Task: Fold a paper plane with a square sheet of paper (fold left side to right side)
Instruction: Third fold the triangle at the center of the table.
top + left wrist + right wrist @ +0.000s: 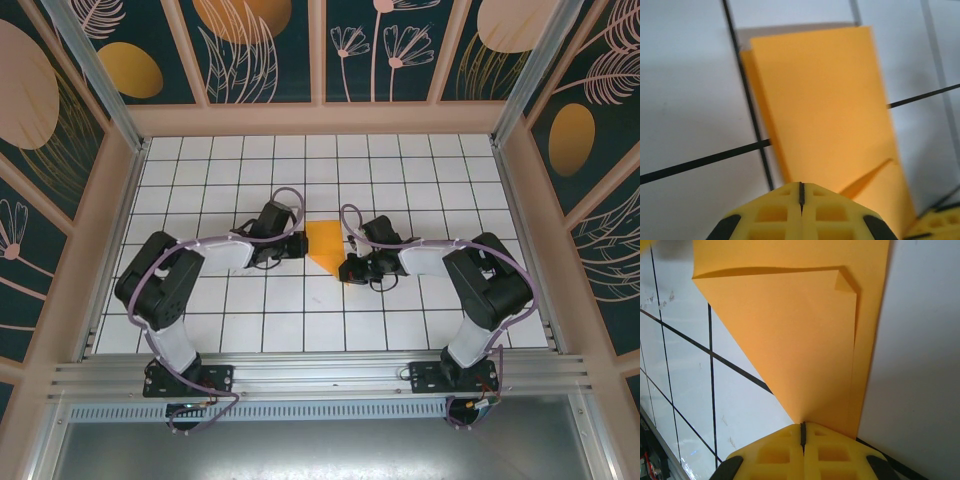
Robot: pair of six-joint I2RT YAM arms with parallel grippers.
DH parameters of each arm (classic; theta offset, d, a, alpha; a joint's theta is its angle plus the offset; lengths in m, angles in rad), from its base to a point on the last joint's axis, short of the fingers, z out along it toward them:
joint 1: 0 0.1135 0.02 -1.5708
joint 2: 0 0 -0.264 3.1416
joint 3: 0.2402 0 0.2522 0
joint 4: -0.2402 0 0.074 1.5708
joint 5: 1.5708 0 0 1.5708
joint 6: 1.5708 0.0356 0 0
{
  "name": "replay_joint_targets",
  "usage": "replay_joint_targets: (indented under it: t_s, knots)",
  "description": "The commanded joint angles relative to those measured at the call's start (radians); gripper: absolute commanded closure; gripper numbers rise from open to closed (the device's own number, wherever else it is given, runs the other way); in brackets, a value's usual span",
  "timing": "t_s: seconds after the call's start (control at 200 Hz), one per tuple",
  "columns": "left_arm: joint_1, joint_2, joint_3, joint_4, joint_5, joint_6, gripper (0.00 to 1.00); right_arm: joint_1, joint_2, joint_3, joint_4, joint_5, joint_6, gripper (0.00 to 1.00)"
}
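Lying flat near the middle of the tiled table (200,170), the orange sheet of paper (325,245) is partly folded, a slanted flap (790,350) doubled over it. It looks thin, light and limp, likely to slide on the smooth tiles and to crease at any pinch, so a free edge or corner seems the best hold while the other side is pinned. The left gripper (300,245) at its left edge and the right gripper (350,268) at its near right corner are both closed, the left not quite shut and the right shut, whether on paper cannot be told, and they crowd the sheet.
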State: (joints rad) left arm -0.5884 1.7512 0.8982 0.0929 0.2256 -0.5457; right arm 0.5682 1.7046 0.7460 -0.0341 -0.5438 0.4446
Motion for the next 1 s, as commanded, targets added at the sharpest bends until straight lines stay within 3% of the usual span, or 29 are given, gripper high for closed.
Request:
replay_joint_targets:
  t_s: [0.0, 0.24, 0.996]
  knots:
    - [-0.035, -0.08, -0.018, 0.018, 0.053, 0.005, 0.99, -0.011, 0.021, -0.037, -0.142, 0.085, -0.004, 1.0]
    - [-0.133, 0.033, 0.031, 0.062, 0.093, -0.023, 0.99, -0.011, 0.022, -0.034, -0.141, 0.089, 0.0, 1.0]
    - [-0.135, 0.218, 0.099, -0.041, -0.044, 0.0, 0.99, -0.011, -0.062, -0.06, -0.225, 0.095, -0.007, 1.0]
